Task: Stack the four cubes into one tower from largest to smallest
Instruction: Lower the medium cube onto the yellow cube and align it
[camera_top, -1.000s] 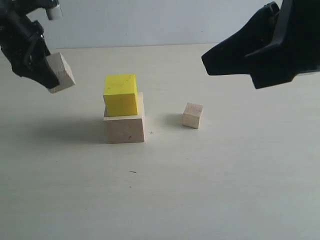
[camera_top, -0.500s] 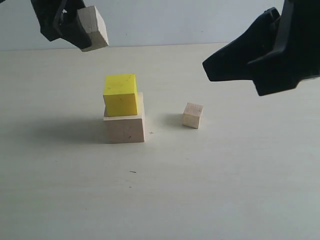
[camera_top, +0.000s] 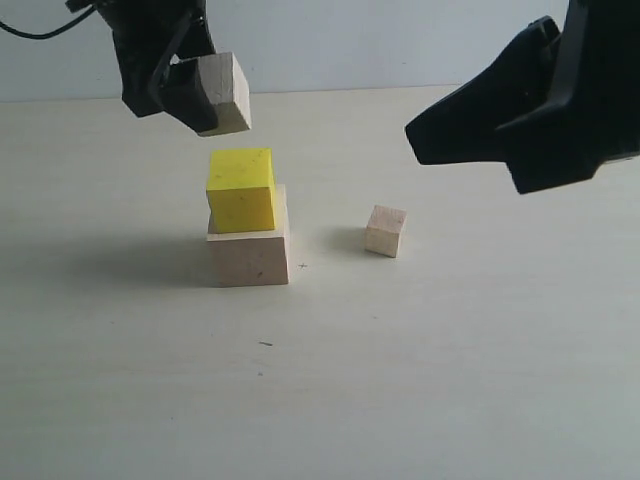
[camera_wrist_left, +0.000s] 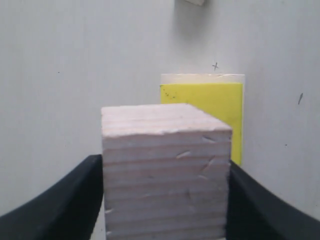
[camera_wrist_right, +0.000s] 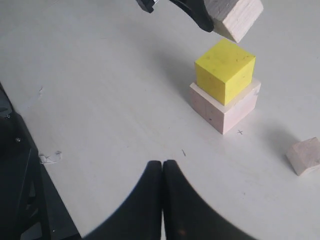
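Your left gripper (camera_top: 190, 92) is clamped on the medium wood cube (camera_top: 224, 92), one dark finger (camera_wrist_left: 60, 200) pressed to each side. In the exterior view you can see the cube hanging in the air above the yellow cube (camera_top: 241, 190), a little to its left and clear of it. It is tilted, with one lower corner dipping toward the yellow top. The left wrist view hides that gap but shows the grain lines running straight across from finger to finger. As its sides are equal, the cube has no long axis to speak of.

The yellow cube rests on the large wood cube (camera_top: 250, 258), which stands on the table (camera_top: 450, 390). The right wrist view shows a bare strip of the wood top along two sides of the yellow cube, so the yellow one sits off centre. The small wood cube (camera_top: 386, 231) lies alone on the table, to the right of the stack and well apart from it.

Your right gripper (camera_wrist_right: 162, 172) has its fingers pressed together with nothing between them. Only the right wrist view shows this. In the exterior view it hangs high on the right.
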